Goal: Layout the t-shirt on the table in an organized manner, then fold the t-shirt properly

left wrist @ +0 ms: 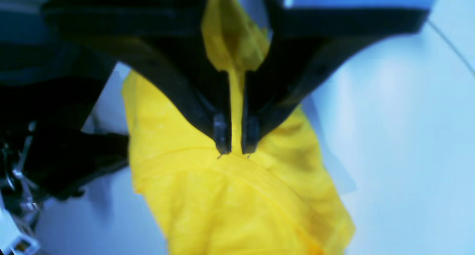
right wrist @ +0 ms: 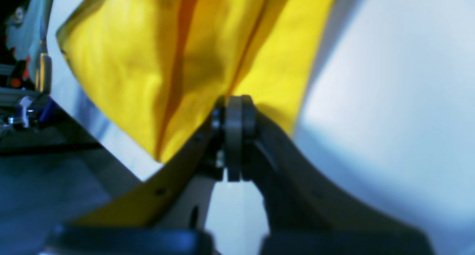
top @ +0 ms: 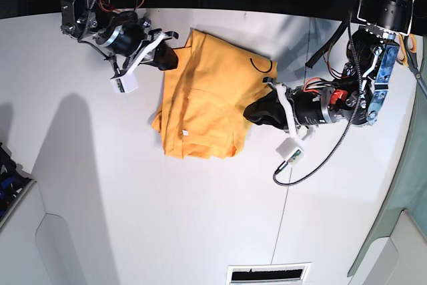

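Observation:
The orange-yellow t-shirt (top: pixel 207 98) lies bunched and partly folded over on the white table (top: pixel 133 198), its dark neckline trim (top: pixel 262 66) at the upper right and a small white tag (top: pixel 185 133) near the lower edge. My left gripper (left wrist: pixel 236 149) is nearly shut and empty above the t-shirt (left wrist: pixel 222 195); in the base view it sits at the shirt's right edge (top: pixel 250 113). My right gripper (right wrist: pixel 233 106) is shut at the edge of the t-shirt (right wrist: pixel 148 62), where folds converge on its tips; in the base view it is at the shirt's upper left (top: pixel 170 58).
A thin dark seam (top: pixel 283 211) runs down the table on the right. A vent grille (top: pixel 268 273) sits at the near edge. A cable loop (top: pixel 313 165) hangs below the left arm. The table's far edge meets a dark background.

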`<state>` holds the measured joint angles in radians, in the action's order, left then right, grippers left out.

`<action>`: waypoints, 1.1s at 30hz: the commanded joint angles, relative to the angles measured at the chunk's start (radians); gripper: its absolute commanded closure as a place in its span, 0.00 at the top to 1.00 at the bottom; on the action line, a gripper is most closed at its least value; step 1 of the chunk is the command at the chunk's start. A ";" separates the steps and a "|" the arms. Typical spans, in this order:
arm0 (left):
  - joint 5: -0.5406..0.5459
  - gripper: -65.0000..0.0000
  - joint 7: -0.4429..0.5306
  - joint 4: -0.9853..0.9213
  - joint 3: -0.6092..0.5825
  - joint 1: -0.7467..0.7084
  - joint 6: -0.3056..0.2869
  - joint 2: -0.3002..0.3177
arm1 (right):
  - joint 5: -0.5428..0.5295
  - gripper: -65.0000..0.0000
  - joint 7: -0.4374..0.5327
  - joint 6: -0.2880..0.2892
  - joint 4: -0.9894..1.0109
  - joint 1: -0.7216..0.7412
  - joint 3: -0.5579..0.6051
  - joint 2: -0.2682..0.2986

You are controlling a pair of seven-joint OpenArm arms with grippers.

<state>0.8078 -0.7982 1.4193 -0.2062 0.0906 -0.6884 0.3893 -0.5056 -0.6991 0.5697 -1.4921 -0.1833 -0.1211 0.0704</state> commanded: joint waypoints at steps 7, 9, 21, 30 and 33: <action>0.038 0.09 -0.016 0.176 0.072 -0.209 -0.010 0.113 | -0.114 0.00 -0.072 0.009 -0.140 -0.092 -0.016 0.174; 0.041 0.09 -0.019 0.218 0.139 -0.302 -0.010 0.121 | -0.126 0.00 -0.072 0.009 -0.150 -0.143 -0.016 0.217; -0.153 0.09 0.100 0.304 0.422 -0.827 -0.010 -0.026 | -0.194 0.00 -0.061 0.011 -0.150 -0.400 -0.014 0.357; -0.315 0.09 0.254 0.072 0.368 -0.902 -0.010 -0.095 | 0.019 0.00 0.005 -0.002 -0.021 -0.476 0.156 0.361; -0.315 0.09 0.288 -0.150 0.291 -0.827 0.063 -0.090 | 0.151 0.00 0.076 -0.026 0.120 -0.443 0.267 0.361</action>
<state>0.4873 -0.5156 1.2526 0.0788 -0.7204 -0.6193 0.2951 -0.3443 -0.6250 0.5411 -1.3605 -0.6224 0.1539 0.4194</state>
